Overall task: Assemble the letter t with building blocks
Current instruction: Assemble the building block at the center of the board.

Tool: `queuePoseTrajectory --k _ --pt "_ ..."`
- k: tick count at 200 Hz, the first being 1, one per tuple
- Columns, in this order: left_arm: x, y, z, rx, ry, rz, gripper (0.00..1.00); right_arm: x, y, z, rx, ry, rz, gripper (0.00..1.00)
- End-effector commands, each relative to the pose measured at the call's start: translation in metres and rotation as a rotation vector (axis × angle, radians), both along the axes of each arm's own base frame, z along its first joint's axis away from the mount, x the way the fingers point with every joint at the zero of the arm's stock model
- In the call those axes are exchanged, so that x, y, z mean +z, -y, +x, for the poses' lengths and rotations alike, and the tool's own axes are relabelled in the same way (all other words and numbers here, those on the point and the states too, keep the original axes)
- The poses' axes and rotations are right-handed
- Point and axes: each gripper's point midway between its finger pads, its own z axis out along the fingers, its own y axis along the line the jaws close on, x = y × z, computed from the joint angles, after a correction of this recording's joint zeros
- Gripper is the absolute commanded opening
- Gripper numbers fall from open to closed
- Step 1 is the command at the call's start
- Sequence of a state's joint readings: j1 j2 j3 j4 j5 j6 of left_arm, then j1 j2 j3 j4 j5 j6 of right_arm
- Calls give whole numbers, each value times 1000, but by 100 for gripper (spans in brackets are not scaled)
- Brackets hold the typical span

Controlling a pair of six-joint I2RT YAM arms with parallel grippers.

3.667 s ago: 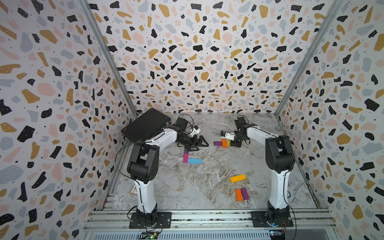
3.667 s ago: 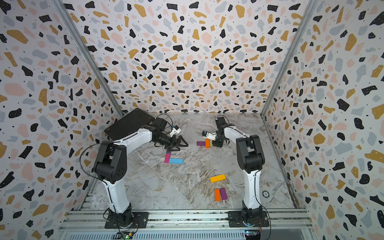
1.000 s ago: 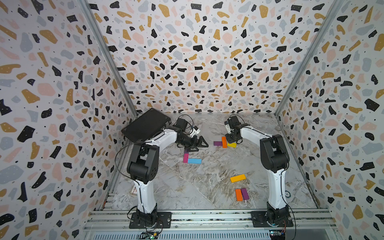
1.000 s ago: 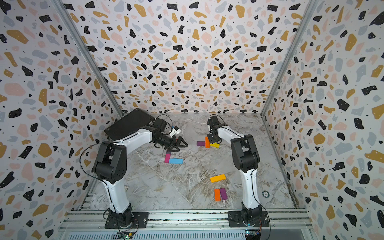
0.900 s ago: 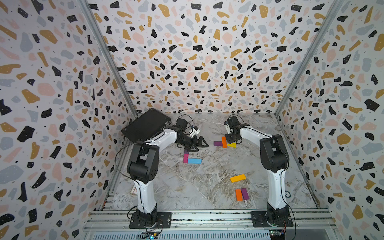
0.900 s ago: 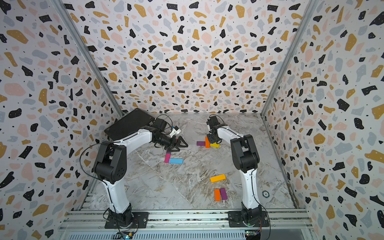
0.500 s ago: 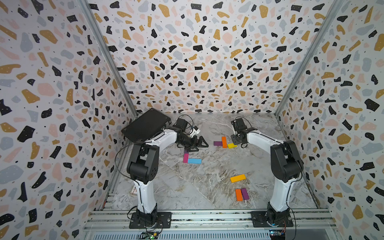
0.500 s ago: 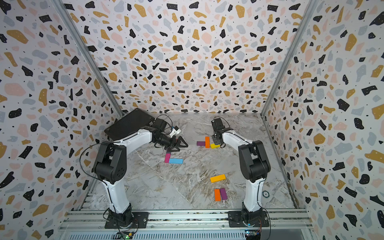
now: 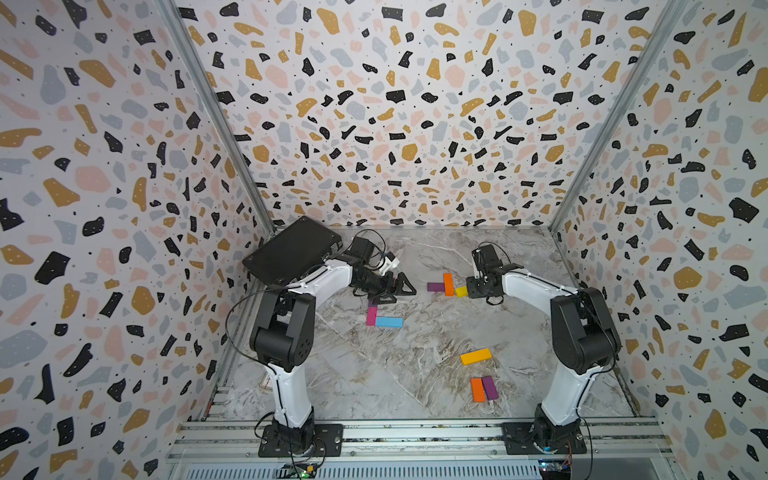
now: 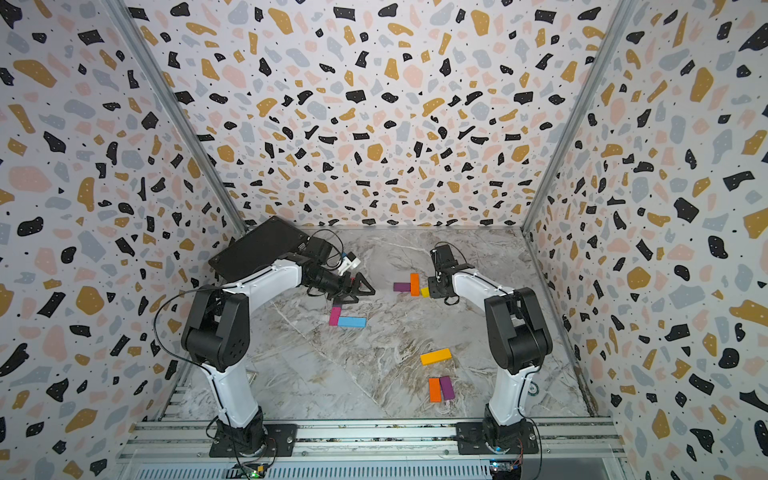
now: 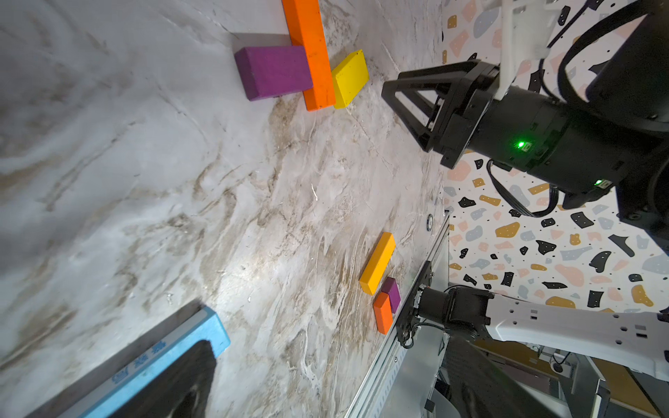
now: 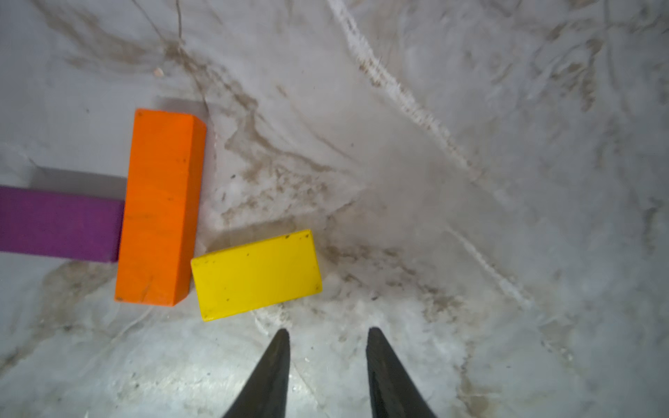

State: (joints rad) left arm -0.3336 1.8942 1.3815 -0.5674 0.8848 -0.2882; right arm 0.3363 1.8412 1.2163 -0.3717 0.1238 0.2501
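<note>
Three building blocks lie together at the back middle: a purple block [image 9: 435,286] [image 12: 58,224] butts against the side of an upright orange block [image 9: 448,284] [image 12: 159,206]. A yellow block [image 9: 461,291] [image 12: 256,274] lies slightly tilted at the orange block's other side. My right gripper [image 9: 468,289] [image 12: 328,332] hovers just right of the yellow block, open, with nothing between its fingers. My left gripper [image 9: 400,286] stands wide open above a pink block [image 9: 371,316] and a blue block [image 9: 389,322] [image 11: 159,358].
A long yellow-orange block [image 9: 476,356], a short orange block [image 9: 477,390] and a short purple block [image 9: 490,387] lie at the front right. A black case [image 9: 291,253] leans in the back left corner. Patterned walls close three sides.
The yellow block now lies on the table beside the orange one. My right gripper has backed off it to the right and its elbow has swung outward. The left arm is unmoved.
</note>
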Motion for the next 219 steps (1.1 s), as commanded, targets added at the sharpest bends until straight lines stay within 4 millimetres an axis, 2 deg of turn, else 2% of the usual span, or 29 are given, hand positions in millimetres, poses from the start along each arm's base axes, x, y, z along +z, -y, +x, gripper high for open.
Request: queuePoseTrajectory --k 1,42,98,219 --pt "11 -2 0 -5 38 -15 100 -7 -6 -19 -16 -69 54 35" --pt "10 -1 0 -5 29 -18 100 -15 -19 -24 5 -89 115 31" --pt "7 -2 1 -2 27 -5 100 -21 -31 -16 31 -107 135 31" --pt "3 -2 2 -2 21 1 100 -29 -32 0 24 -84 114 32"
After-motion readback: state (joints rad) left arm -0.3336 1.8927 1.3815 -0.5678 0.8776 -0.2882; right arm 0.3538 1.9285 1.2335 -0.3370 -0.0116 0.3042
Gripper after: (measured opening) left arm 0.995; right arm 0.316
